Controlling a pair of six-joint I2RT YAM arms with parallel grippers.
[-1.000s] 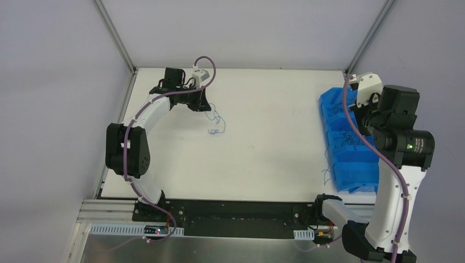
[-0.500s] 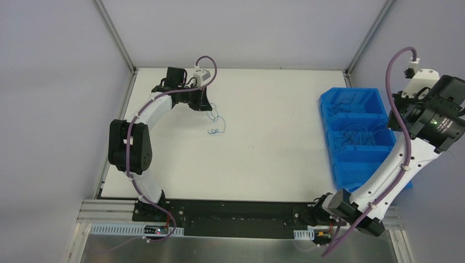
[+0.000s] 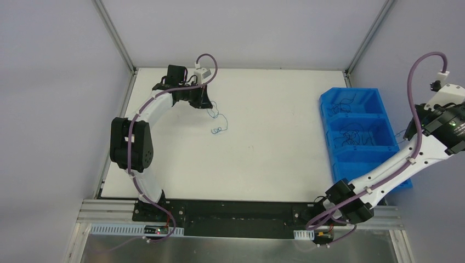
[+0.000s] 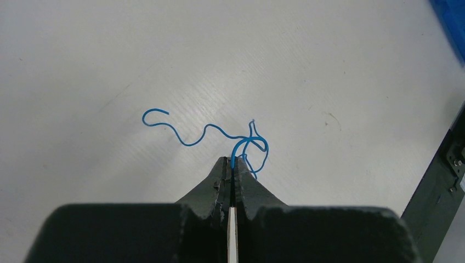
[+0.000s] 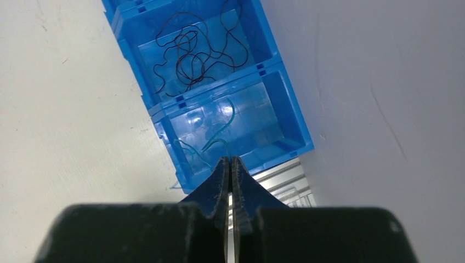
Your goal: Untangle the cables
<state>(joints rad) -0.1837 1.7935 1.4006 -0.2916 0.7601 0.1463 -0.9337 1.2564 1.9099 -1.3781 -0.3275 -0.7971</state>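
Note:
My left gripper (image 4: 232,159) is shut on one end of a thin blue wire (image 4: 186,139) that lies in loose curls on the white table. In the top view this gripper (image 3: 208,106) is at the far left of the table, and the blue wire (image 3: 217,121) trails toward the near side. My right gripper (image 5: 230,159) is shut on a fine green wire (image 5: 220,140) and holds it high above the near compartment of a blue bin (image 5: 138,76). Dark wires (image 5: 192,52) lie tangled in the compartment beyond.
The blue three-compartment bin (image 3: 327,131) stands at the table's right edge, with dark wires (image 3: 351,137) in its far and middle compartments. The right arm (image 3: 384,175) reaches out past the bin toward the right wall. A metal rail runs along the near edge.
The right arm has swung to the right, from over the bin to beyond its right side. The left gripper has barely moved; the blue wire has shifted slightly.

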